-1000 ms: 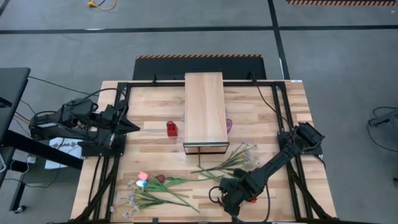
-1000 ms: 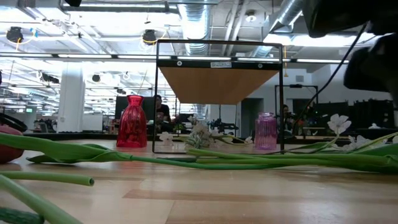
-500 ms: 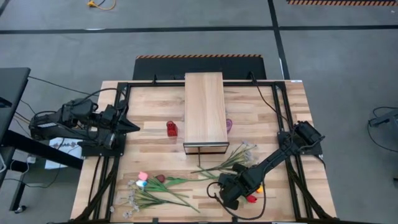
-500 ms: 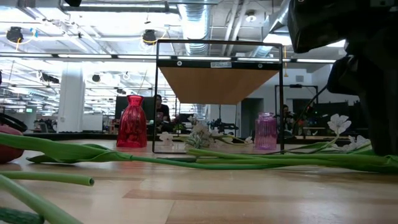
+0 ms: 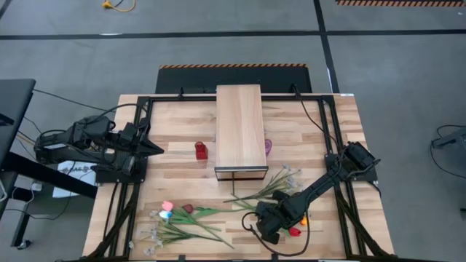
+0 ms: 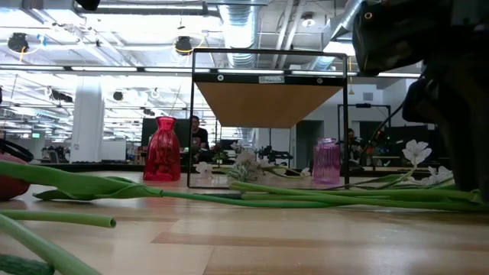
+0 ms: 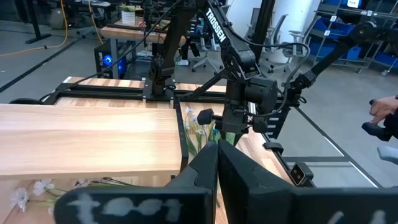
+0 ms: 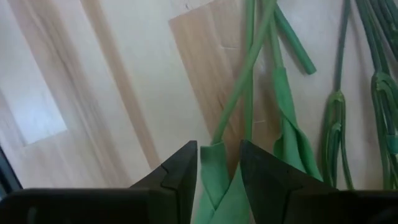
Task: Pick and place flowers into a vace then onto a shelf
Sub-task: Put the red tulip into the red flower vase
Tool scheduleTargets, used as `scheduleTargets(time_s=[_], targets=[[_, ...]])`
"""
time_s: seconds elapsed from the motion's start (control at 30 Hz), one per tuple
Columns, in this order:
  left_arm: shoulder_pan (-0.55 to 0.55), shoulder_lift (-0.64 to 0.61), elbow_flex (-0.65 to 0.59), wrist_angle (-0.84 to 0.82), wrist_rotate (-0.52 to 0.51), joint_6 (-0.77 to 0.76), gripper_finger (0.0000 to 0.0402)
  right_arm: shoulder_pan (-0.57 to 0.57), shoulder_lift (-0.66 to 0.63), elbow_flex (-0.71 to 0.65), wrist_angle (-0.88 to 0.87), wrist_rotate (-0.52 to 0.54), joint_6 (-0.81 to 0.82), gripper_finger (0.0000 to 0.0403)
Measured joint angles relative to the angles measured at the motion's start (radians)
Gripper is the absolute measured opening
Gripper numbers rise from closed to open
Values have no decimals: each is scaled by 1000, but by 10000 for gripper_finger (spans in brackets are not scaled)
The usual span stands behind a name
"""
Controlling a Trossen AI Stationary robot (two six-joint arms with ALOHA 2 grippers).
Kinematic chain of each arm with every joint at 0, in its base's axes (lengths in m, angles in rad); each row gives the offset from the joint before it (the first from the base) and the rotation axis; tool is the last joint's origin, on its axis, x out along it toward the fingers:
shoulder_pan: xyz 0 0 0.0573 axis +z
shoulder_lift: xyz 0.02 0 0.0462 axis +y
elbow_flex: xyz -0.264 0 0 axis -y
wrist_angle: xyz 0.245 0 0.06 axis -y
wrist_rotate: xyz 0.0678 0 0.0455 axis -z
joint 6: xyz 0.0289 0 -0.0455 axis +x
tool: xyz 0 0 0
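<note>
The right gripper point(image 5: 263, 227) is low over the near part of the table point(image 5: 182, 175), right of the middle, and its two fingers point(image 8: 180, 171) are parted around a green stem with a leaf point(image 8: 217, 177); the stem runs away from the fingers along the wood. A red tulip head point(image 5: 294, 232) lies just beside this arm, on its right.

The other flowers point(image 5: 182, 222) lie flat on the near left part of the table, with pink and pale heads at their left end. A spray of whitish blossoms point(image 5: 280, 182) lies near the near end of the shelf point(image 5: 239, 127), which stands in the middle of the table. A red vase point(image 5: 201, 150) stands just left of the shelf and a purple vase point(image 5: 267, 146) just right of it; in the low view both are upright and hold no flower.

The left gripper point(image 5: 156, 149) waits at the left side of the table, well apart from the flowers, with its fingers point(image 7: 208, 171) pressed together and holding nothing.

Writing: the word "TROSSEN" point(image 7: 217, 25) in white letters can be read on the far arm in the left wrist view. A small white label point(image 6: 269, 79) sits on the shelf frame, but its text is too small to read.
</note>
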Motion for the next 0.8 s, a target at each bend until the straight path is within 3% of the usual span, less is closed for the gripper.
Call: scheduleTargets(time_s=[0.33,0.8], targets=[[0,0,0,0,0,0,0,-2,27,1,4,5,0,105],[0,0,0,0,26,-3,0,-7,52,21,-11,-9,3,26]])
